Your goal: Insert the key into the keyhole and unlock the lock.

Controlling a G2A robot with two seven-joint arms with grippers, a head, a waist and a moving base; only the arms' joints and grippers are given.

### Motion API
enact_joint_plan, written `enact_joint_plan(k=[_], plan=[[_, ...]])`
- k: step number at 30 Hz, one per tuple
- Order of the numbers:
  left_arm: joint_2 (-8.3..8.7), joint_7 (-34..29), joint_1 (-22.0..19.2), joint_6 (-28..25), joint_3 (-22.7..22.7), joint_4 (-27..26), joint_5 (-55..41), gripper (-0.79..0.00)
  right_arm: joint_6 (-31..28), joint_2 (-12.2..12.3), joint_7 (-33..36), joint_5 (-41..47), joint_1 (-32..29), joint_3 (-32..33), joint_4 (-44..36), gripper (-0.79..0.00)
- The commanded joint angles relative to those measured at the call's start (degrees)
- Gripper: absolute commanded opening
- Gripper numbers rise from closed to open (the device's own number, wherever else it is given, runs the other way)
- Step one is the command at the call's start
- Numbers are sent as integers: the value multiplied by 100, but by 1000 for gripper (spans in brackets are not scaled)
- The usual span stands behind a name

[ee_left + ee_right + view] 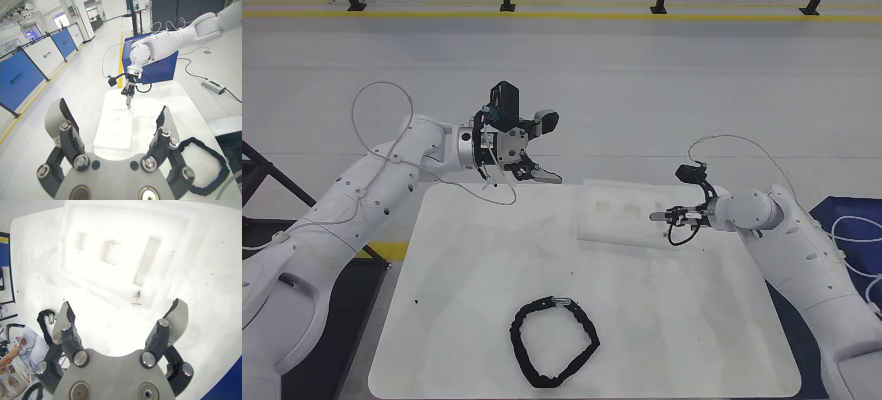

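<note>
Right gripper point(121, 302), spread wide, hangs over the flat key point(136, 298) (foam tray point(612, 228), one o'clock from the chain lock point(517, 340)); a clumsy pinch might skid it. Left gripper point(113, 104): spread.

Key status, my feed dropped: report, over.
Left gripper, right gripper: jaws open, empty. Key lies on foam tray, ungrasped. Lock on table. Right gripper over the key.

You are looking past your left gripper point(113, 109), its fingers standing wide apart above the white table point(175, 102). Beyond it, the right gripper point(128, 104) is pointing down at the far end of the white foam tray point(113, 136). The black lock point(224, 166) is lying looped beside the tray.
</note>
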Motion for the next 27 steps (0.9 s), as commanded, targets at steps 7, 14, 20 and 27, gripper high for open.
enact_joint_plan(k=[7,14,20,27], plan=[[0,0,0,0,0,0,-1,0,150,-80,-79,-2,39,-93,87,0],[0,0,0,0,0,0,-1,0,150,-80,-79,-2,39,-93,87,0],[0,0,0,0,0,0,-1,0,150,-80,-79,-2,39,-93,87,0],[0,0,0,0,0,0,-1,0,572,-116,-115,-506,-65,-257,-278,0]])
